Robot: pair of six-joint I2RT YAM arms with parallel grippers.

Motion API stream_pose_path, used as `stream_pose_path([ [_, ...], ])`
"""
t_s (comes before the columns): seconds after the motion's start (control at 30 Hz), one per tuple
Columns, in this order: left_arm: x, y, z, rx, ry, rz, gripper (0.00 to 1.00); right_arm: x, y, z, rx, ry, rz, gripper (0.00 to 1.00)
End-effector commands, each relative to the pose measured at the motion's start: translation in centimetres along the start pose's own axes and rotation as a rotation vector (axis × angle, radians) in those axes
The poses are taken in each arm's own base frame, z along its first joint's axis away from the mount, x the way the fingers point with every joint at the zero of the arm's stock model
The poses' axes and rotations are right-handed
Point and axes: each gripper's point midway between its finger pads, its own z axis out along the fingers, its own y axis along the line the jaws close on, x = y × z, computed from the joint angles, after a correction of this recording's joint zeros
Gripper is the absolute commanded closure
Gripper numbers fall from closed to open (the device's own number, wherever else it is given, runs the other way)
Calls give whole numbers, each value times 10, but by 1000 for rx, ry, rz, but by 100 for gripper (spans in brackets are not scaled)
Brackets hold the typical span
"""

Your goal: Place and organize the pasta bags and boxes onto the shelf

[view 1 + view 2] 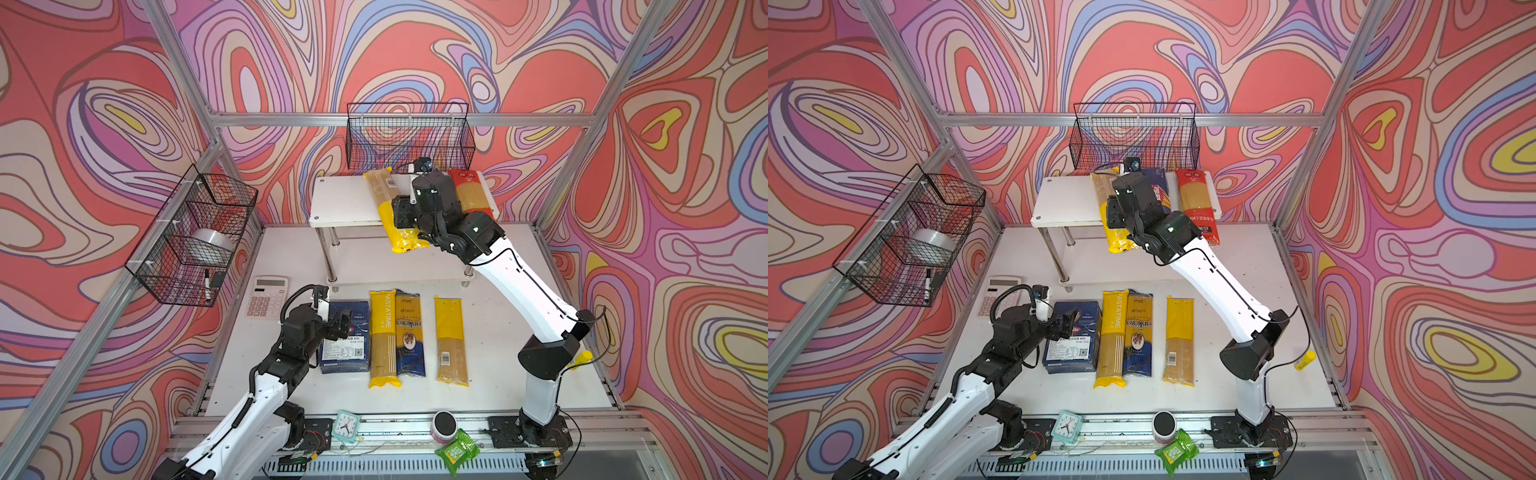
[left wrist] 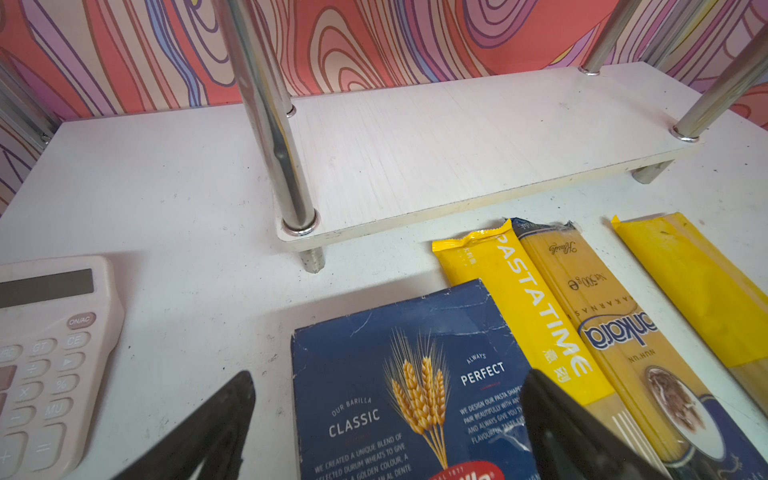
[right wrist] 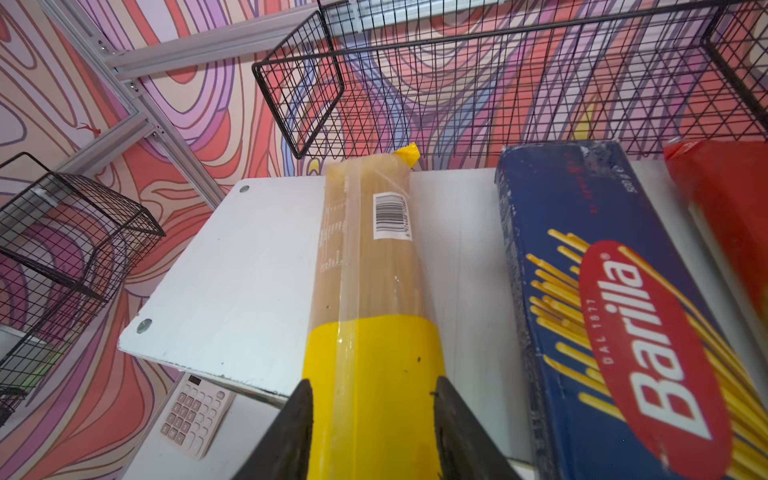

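free: top board [image 1: 340,203] left part; lower board [image 2: 415,158] | obstacles: wire basket [image 1: 409,137] behind top board; chrome legs [image 2: 276,145]

A: Shelf [image 1: 340,199], twelve o'clock?
B: White boards, chrome legs. Holds yellow-and-clear pack [image 3: 370,270]; Barilla box [image 3: 582,291], navy with red oval; red-and-clear pack [image 1: 1196,199].
A: At six o'clock of it?
B: Carton [image 1: 357,349], navy with gold wheat; yellow PASTA TIME pack [image 1: 384,332]; blue-gold pack [image 1: 409,332]. Walls [image 1: 104,124]: red-lilac swirls.

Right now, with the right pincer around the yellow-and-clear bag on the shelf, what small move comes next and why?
Probably open the right pincer fully and draw it back: the bag already lies along the shelf top, far end at the back edge, beside the blue box.
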Motion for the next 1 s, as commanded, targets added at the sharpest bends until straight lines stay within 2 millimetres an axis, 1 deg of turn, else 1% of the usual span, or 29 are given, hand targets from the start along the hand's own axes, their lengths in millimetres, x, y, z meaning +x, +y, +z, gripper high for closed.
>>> stream_pose_path([
  [0.0,-1,1,0,2,-1,8,0,-19,5,-13,-37,-30,1,50],
  [0.1,-1,1,0,-1,-1,7,0,-29,17,-31,-122,-42,-10,50],
  [0.17,-1,1,0,1,0,9,0,-28,26,-47,-201,-25,-42,51],
  [0.23,-1,0,0,5,-1,9,0,-22,28,-64,-248,-3,-59,55],
  [0.27,-1,0,0,2,-1,9,0,-21,29,-79,-283,4,-71,56],
  [0.37,-1,0,0,6,1,9,0,-4,25,-104,-332,52,-89,61],
  [0.47,-1,0,1,7,3,11,0,16,20,-122,-370,110,-118,63],
  [0.6,0,0,1,6,7,11,0,49,11,-125,-365,208,-137,68],
  [0.7,-1,-1,1,7,5,10,0,68,14,-120,-391,261,-150,71],
  [0.8,-1,-1,1,8,6,11,0,77,14,-112,-380,276,-155,73],
  [0.97,-1,-1,1,8,6,9,0,82,16,-97,-374,263,-161,76],
])
